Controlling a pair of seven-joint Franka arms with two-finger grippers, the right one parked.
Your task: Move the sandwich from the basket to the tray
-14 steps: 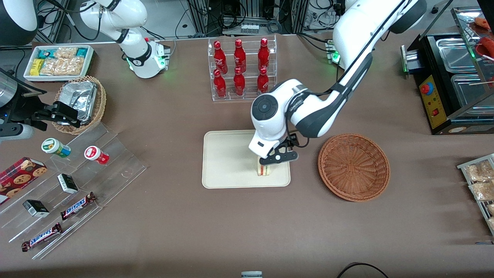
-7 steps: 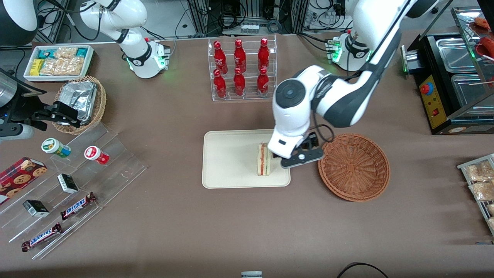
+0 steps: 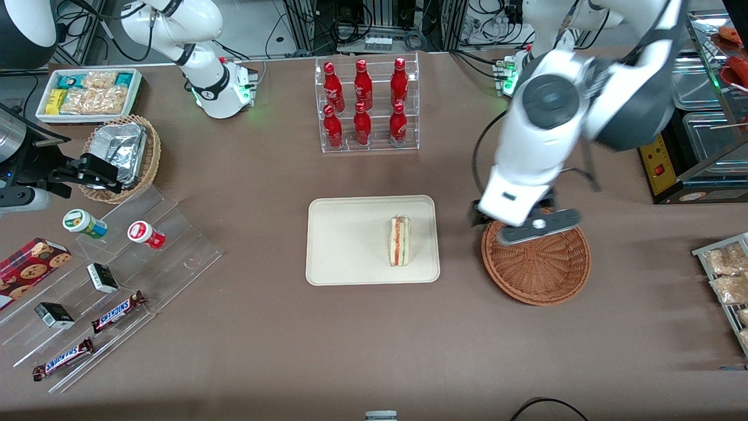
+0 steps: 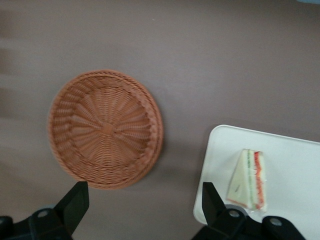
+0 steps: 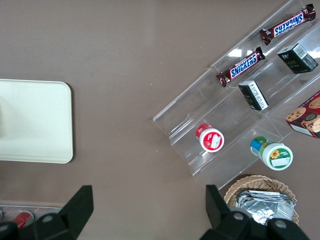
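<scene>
The sandwich [image 3: 400, 240] stands on its edge on the cream tray [image 3: 350, 245], near the tray's side that faces the reddish-brown basket [image 3: 536, 260]. The basket holds nothing. My left gripper [image 3: 514, 225] hangs high above the basket's rim nearest the tray, open and empty. In the left wrist view the gripper [image 4: 144, 210] has its two black fingers [image 4: 75, 204] spread wide over bare table between the basket [image 4: 105, 127] and the tray [image 4: 295, 150], with the sandwich [image 4: 248, 178] lying free on the tray.
A clear rack of red bottles [image 3: 366, 105] stands farther from the front camera than the tray. A black appliance [image 3: 684, 134] and a snack rack [image 3: 727, 280] sit toward the working arm's end. Acrylic steps [image 3: 117, 275] and a tan foil basket [image 3: 123, 155] lie toward the parked arm's end.
My gripper has let go of the sandwich, risen and swung from the tray to above the basket. The sandwich stays standing on the tray.
</scene>
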